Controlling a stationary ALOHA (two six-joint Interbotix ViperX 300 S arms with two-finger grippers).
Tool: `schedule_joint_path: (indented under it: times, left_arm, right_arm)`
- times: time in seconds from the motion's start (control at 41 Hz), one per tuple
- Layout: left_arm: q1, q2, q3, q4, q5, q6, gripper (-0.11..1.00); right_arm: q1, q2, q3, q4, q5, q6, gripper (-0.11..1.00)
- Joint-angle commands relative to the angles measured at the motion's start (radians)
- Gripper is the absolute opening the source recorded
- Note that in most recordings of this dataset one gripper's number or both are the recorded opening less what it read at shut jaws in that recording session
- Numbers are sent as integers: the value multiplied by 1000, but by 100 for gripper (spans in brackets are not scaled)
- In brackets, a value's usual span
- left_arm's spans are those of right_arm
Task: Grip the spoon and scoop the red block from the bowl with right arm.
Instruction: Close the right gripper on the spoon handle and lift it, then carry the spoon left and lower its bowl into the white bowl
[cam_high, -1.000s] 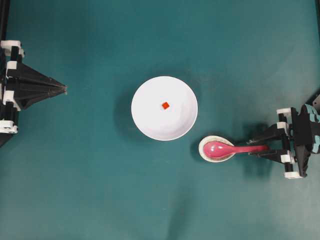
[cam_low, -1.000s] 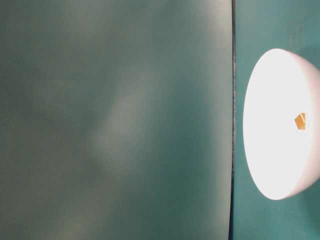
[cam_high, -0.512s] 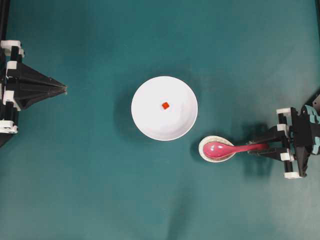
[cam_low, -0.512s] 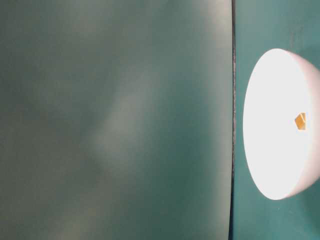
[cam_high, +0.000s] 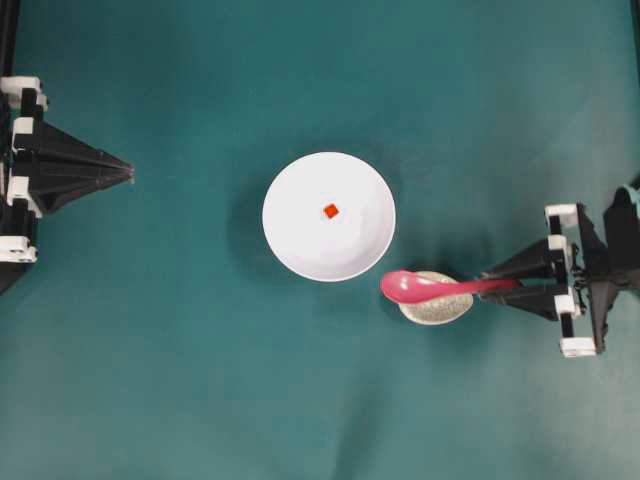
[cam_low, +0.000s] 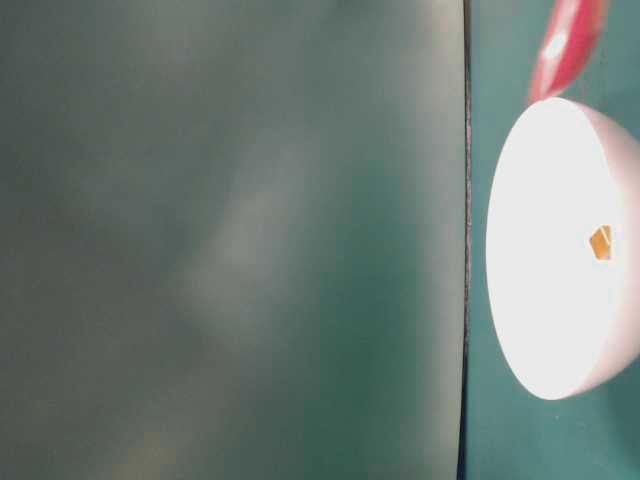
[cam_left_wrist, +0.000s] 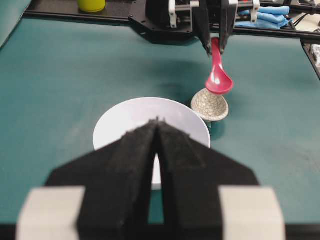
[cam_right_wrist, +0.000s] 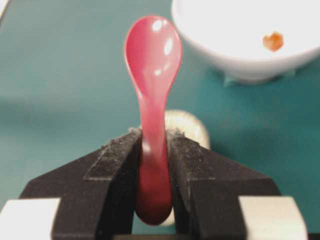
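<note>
Right now the right gripper (cam_right_wrist: 152, 150) is clamped on the handle of the spoon (cam_high: 430, 288), both fingers pressed against it in the right wrist view. Spoon is off the small speckled dish (cam_high: 437, 309): in the left wrist view the scoop hangs above the dish with a gap, handle running up into the jaws.

Key relation: spoon's long axis runs roughly left-right in the overhead view, scoop end pointing left toward the bowl (cam_high: 290, 245), handle end back toward the right arm. Scoop tip sits just beside the bowl's lower-right rim, apart from it. Red block (cam_high: 331, 210) lies near the middle of the bowl, up and to the left of the scoop, so the scoop needs to travel on along its own axis, over the rim, and angle upward in that view.

Left gripper (cam_high: 128, 177) is parked at the far left, fingers closed together on nothing, well apart from the bowl. Right arm is clearly nearer and already has the tool.

Judgement: grip step looks done, scoop step not yet started.
</note>
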Motion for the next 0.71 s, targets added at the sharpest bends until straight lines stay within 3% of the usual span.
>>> schedule_joint_path:
  times: [0.0,0.146,0.293,0.439,0.683]
  left_arm:
    - [5,6,-26,0,0,2,0]
    - [5,6,-26,2,26,2,0]
    - [6,6,-26,2,37,2,0]
    - [5,6,-26,2,40,2,0]
    - [5,15,-25,2,40,2,0]
  right_arm:
    - [-83,-83,-60,0,126,-57,25]
    - [-264,-189,-166,-3,468,-207,25]
    - [-457,-244,-308,-3,831,-288,25]
    - [-617,-216,-468,-5,1131,-287,25]
    - [-741,-34,-689,-25,1430,-225,25]
